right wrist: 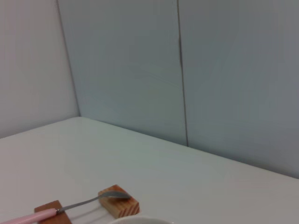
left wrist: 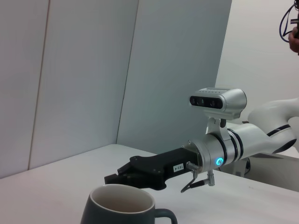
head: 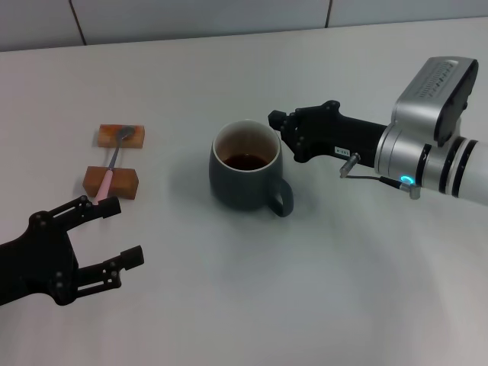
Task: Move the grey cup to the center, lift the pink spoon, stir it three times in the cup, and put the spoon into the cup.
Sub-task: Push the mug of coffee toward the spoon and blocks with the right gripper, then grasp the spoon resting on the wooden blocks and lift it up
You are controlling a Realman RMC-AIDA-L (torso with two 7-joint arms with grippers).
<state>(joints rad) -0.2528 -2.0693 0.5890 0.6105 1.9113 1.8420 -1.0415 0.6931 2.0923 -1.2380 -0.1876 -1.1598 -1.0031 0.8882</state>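
- Grey cup (head: 245, 166): upright on the white table (head: 320, 290), roughly mid-table, handle turned toward the robot and to its right. Dark brown liquid inside. Nothing is gripping it.
- Pink spoon (head: 114, 160): well to the robot's left of the cup, bridged across two wooden blocks (head: 111, 183); metal bowl on the far block, pink handle on the near one. Untouched.
- Right gripper (head: 276, 122): just beside the cup's far-right rim, close to it, w/ no clear contact. Finger state: nearly shut. The left wrist view shows it low behind the cup, tips visible.
- Left gripper (head: 114, 232): fingers spread apart, holding nothing; sits near the robot, just short of the near block and the handle end.
- Judgement, step in hand: cup placement looks about done; the spoon pickup is opening.
- Next move calls for: left gripper to go fwd over the handle, between or just past the blocks, and close on the slim handle w/o knocking a block. Right arm should clear the cup rim before stirring.
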